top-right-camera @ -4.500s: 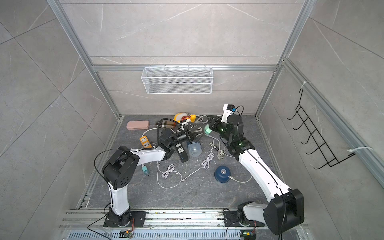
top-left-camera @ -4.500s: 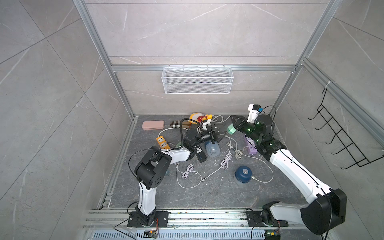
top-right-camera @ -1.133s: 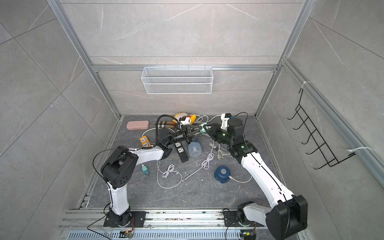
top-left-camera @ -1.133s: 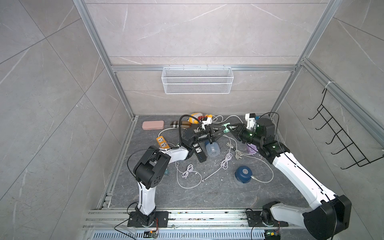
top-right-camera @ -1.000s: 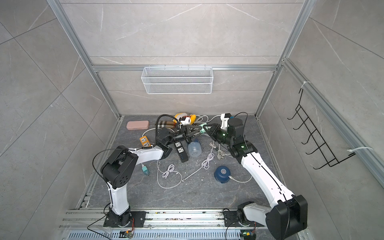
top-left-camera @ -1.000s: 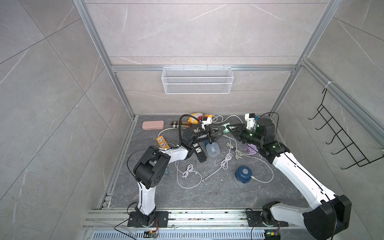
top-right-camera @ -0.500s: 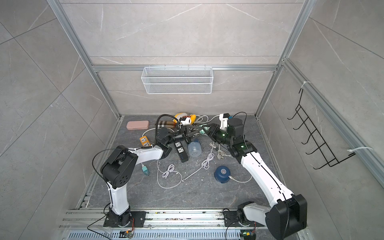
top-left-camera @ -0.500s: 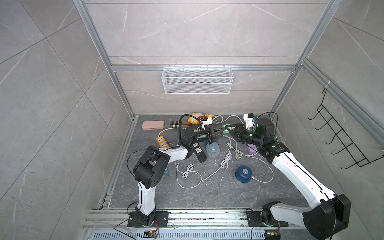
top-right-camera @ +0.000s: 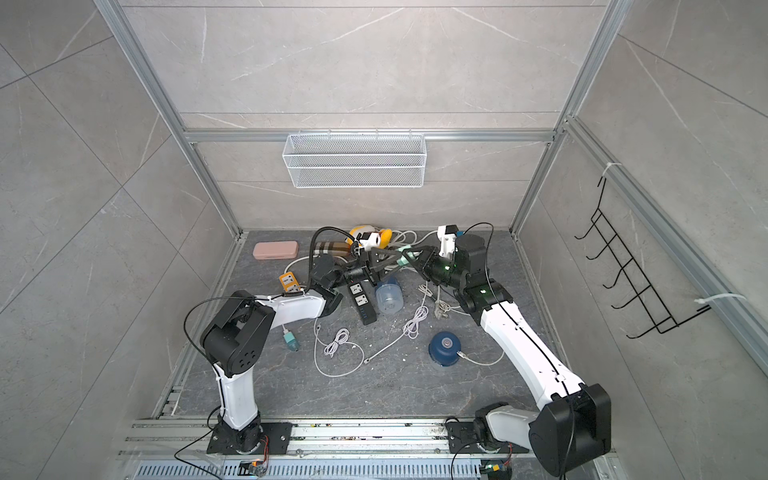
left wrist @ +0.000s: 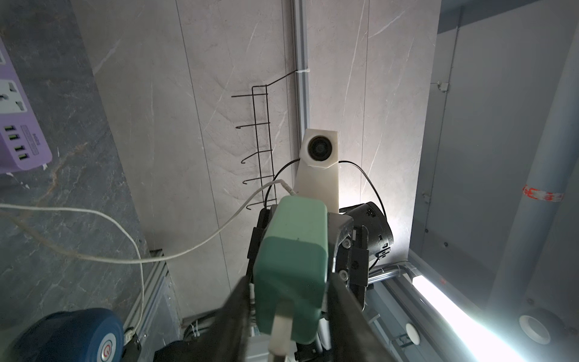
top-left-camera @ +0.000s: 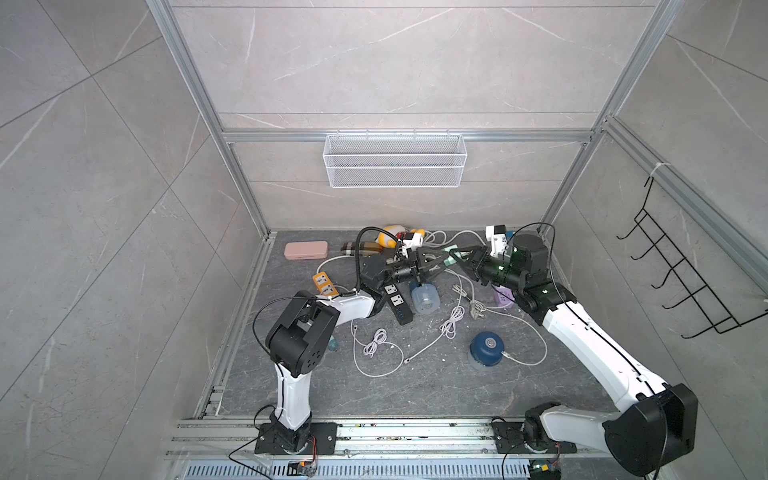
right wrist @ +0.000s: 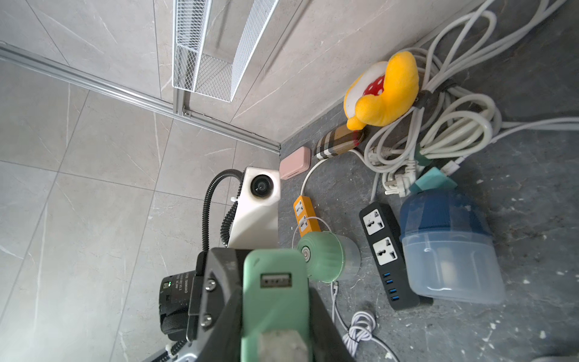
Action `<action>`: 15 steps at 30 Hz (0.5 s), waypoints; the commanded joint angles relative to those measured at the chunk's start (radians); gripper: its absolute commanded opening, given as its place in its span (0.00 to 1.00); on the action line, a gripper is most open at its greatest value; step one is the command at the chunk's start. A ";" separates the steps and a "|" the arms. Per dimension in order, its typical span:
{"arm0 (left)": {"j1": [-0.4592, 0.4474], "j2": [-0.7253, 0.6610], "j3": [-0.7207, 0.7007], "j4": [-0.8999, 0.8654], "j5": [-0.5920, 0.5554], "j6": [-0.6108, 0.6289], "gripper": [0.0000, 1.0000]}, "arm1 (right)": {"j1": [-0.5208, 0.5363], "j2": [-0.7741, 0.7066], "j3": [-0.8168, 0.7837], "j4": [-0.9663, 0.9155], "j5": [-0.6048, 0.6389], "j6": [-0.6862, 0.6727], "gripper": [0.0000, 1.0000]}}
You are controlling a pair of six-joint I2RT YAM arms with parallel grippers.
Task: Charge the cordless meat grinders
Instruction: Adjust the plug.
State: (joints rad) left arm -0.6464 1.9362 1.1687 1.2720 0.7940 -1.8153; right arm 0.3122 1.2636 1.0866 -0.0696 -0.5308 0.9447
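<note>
**Top views.** The upright dark blue meat grinder point(top-left-camera: 487, 347) stands well apart from the black power strip point(top-left-camera: 398, 301). The tipped dark blue meat grinder point(top-right-camera: 388, 297) lies just beside it. The shells are probably light, rigid and slippery; grip across the dome's waist.

**Left wrist.** The left pincer point(left wrist: 288, 279) has its jaws apart, flanking the teal plug adapter point(left wrist: 291, 250).

**Right wrist.** The right pincer point(right wrist: 275, 297) is clamped on that adapter. The mint green meat grinder point(right wrist: 319, 257) lies near the strip.

Rear grinder point(top-left-camera: 424, 296) just right of power strip point(top-left-camera: 399, 304); front grinder point(top-left-camera: 487, 345) well apart
</note>
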 commanded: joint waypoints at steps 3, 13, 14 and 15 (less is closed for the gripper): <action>0.029 -0.086 -0.047 -0.030 -0.006 0.014 1.00 | 0.016 0.000 0.106 -0.284 0.066 -0.229 0.00; 0.047 -0.468 -0.182 -1.017 -0.166 0.845 1.00 | -0.084 0.069 0.107 -0.393 0.609 -0.625 0.00; 0.022 -0.512 -0.188 -1.108 -0.235 0.943 0.99 | -0.108 0.090 0.099 -0.365 0.619 -0.658 0.00; 0.007 -0.548 -0.199 -1.166 -0.285 1.005 0.99 | -0.130 0.108 0.095 -0.347 0.633 -0.681 0.00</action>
State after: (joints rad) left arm -0.5812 1.5162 0.9535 0.4732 0.6483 -1.2205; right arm 0.2279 1.3212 1.1995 -0.4454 -0.0437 0.4217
